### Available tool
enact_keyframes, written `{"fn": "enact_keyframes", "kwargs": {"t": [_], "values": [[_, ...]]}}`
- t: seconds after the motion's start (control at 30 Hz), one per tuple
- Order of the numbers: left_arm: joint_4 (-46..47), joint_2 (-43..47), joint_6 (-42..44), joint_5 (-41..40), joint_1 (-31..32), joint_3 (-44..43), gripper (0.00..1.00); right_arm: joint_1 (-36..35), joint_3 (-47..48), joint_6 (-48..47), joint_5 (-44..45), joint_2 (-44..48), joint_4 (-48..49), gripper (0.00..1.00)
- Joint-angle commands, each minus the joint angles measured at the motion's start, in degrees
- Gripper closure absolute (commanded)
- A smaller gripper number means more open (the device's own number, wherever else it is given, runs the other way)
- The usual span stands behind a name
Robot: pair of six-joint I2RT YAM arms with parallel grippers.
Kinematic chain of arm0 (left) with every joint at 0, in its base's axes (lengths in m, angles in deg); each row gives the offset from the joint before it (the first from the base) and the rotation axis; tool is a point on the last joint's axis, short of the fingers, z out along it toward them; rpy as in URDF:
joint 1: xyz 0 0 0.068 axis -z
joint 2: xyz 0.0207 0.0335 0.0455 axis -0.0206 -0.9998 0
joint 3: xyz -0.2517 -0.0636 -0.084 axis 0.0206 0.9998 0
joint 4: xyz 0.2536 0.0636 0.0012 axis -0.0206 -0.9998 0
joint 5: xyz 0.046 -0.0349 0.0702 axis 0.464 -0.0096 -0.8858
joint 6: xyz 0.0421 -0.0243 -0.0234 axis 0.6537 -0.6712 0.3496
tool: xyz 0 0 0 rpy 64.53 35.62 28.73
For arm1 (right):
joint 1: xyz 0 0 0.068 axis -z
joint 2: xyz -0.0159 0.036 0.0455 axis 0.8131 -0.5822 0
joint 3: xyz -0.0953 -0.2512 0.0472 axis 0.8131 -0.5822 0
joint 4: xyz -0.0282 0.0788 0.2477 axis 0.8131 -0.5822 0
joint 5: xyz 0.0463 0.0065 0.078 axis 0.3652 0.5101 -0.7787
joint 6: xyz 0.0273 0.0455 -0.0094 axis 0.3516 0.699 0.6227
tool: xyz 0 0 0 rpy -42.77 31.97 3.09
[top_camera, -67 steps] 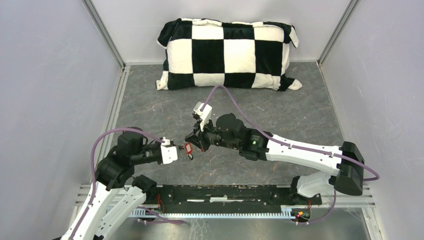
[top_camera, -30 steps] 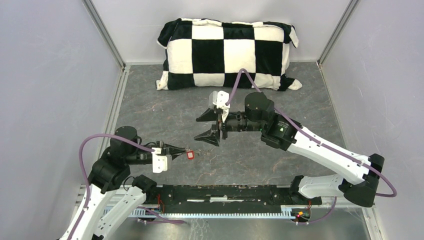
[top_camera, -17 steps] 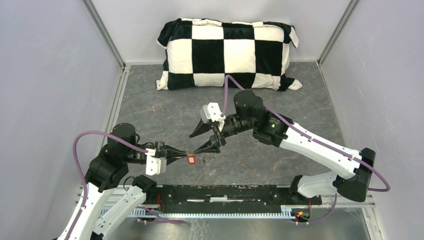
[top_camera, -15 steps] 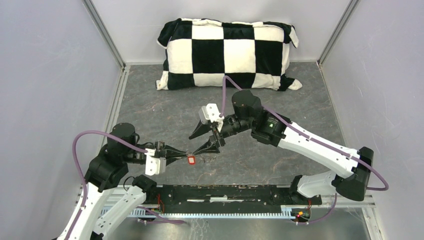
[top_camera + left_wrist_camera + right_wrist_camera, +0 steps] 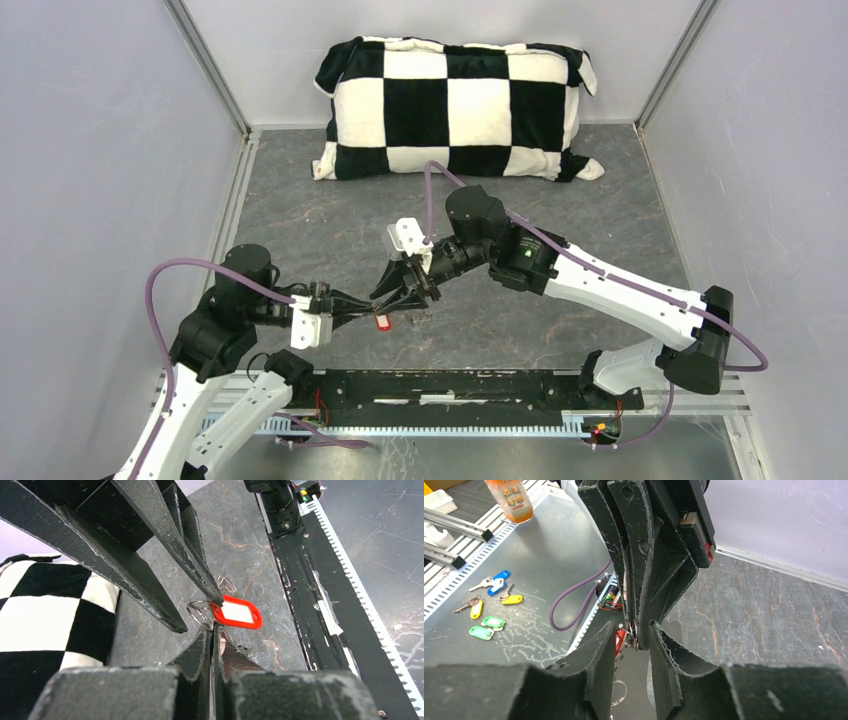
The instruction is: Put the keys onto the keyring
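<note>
Between both arms, high over table (image 5: pixel 600 220): left gripper (image 5: pixel 370 311) clenched on keyring (image 5: pixel 198 611), red key (image 5: pixel 237 614) touching its tips; right gripper (image 5: pixel 392 296) part-open, straddling them. Risk: jaws shutting askew could knock key from wire.

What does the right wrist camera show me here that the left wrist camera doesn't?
Only the right wrist view shows the spare keys with blue, yellow and green tags on the metal sheet, an orange bottle and a purple cable. Only the left wrist view shows the checkered pillow, the base rail and the white face of the red key tag. Both show the left gripper shut at that tag, the open right gripper flanking it, the wire keyring and the grey tabletop.
</note>
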Motion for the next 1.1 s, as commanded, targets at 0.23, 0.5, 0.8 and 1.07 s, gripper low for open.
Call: {"fn": "enact_keyframes", "kwargs": {"t": [0.23, 0.5, 0.8, 1.07], "values": [[1.5, 0.3, 1.0, 0.4, 0.3, -1.8, 0.98, -0.1, 7.7, -3.0, 6.0, -2.0, -7.7, 1.00], [1.6, 0.8, 0.7, -6.6, 0.3, 0.3, 0.50, -1.1, 14.8, -6.6, 14.7, -4.3, -18.8, 1.00], [1.5, -3.6, -1.7, -8.1, 0.3, -1.7, 0.80, -3.1, 16.5, -7.8, 18.9, -6.9, -21.8, 1.00], [1.4, -3.7, -3.8, -7.2, 0.3, -0.5, 0.65, -3.1, 11.4, -6.9, 17.5, -5.2, -16.1, 1.00]]}}
